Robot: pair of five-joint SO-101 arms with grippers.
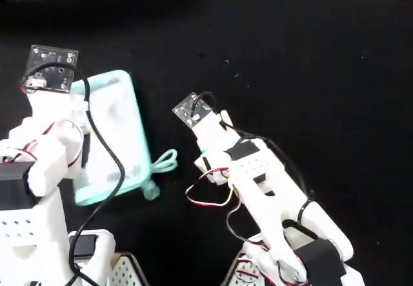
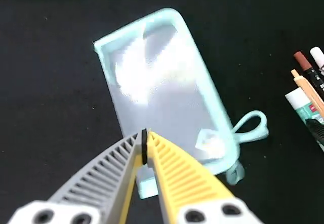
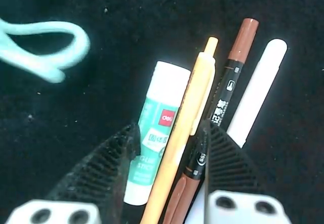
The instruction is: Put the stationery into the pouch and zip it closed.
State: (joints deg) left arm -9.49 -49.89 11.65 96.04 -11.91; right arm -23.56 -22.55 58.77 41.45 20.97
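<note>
The pouch (image 1: 119, 118) is translucent with a mint rim and lies flat at the left; its wrist loop (image 1: 164, 160) points toward the middle. My left gripper (image 2: 144, 139) is shut, its tips high above the pouch (image 2: 162, 77) near one short end. My right gripper (image 3: 169, 128) is open and low over the stationery, its fingers on either side of a glue stick (image 3: 157, 133) and an orange pen (image 3: 191, 123). A brown marker (image 3: 234, 72) and a white marker (image 3: 258, 92) lie beside them. In the high view the right arm (image 1: 258, 176) covers the stationery.
Black cloth (image 1: 322, 73) covers the table, with open room to the right and at the back. The pouch loop (image 3: 45, 47) lies close to the glue stick. The stationery (image 2: 309, 92) sits beyond the loop (image 2: 250, 125) from the pouch.
</note>
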